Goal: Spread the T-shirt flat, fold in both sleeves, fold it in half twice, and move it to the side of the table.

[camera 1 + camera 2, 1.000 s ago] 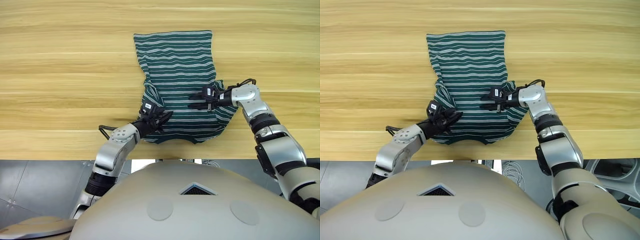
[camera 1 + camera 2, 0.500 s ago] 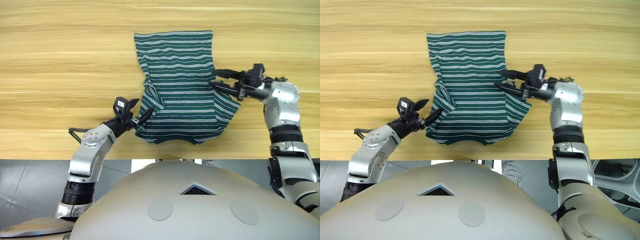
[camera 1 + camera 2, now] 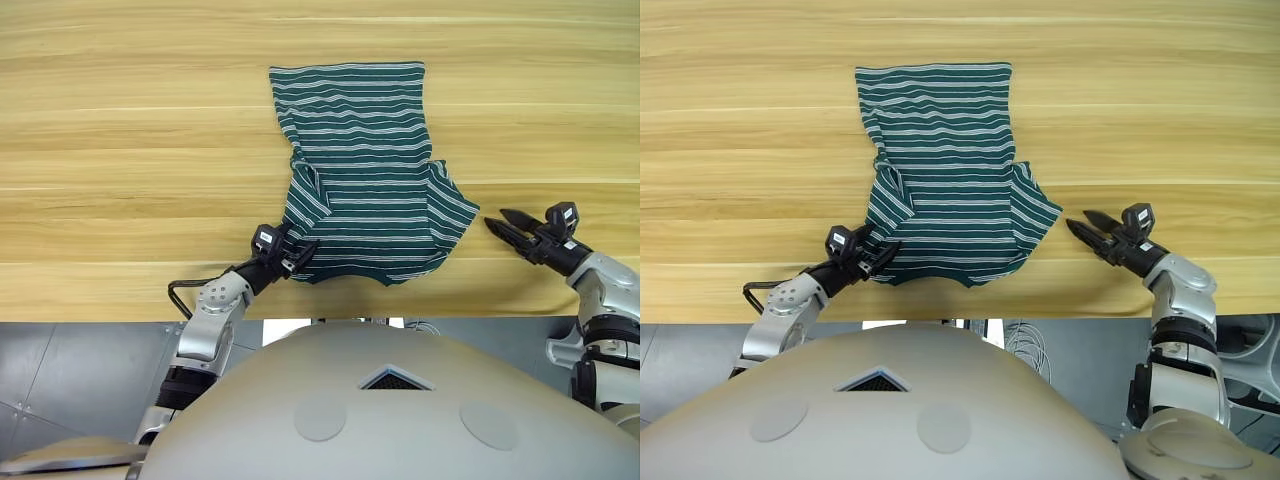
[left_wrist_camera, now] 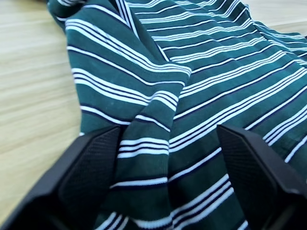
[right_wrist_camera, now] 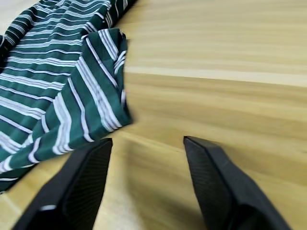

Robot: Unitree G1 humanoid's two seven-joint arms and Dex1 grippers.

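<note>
The dark green T-shirt with white stripes (image 3: 360, 160) lies on the wooden table (image 3: 120, 150), hem end far, collar end near the front edge. Both sleeves lie bunched against the body. My left gripper (image 3: 291, 255) sits at the shirt's near-left corner, open, its fingers (image 4: 91, 172) straddling a striped fold (image 4: 153, 139). Off to the right of the shirt, my right gripper (image 3: 507, 224) is low over bare wood, open and holding nothing, a short gap from the right sleeve (image 5: 96, 86).
The table's front edge (image 3: 100, 318) runs just below both grippers. Bare wood stretches wide to the left, right and far side of the shirt.
My right gripper let go of the right sleeve and drew back to the right and nearer the front edge. My left gripper swung out left, then returned to the shirt's near-left corner.
</note>
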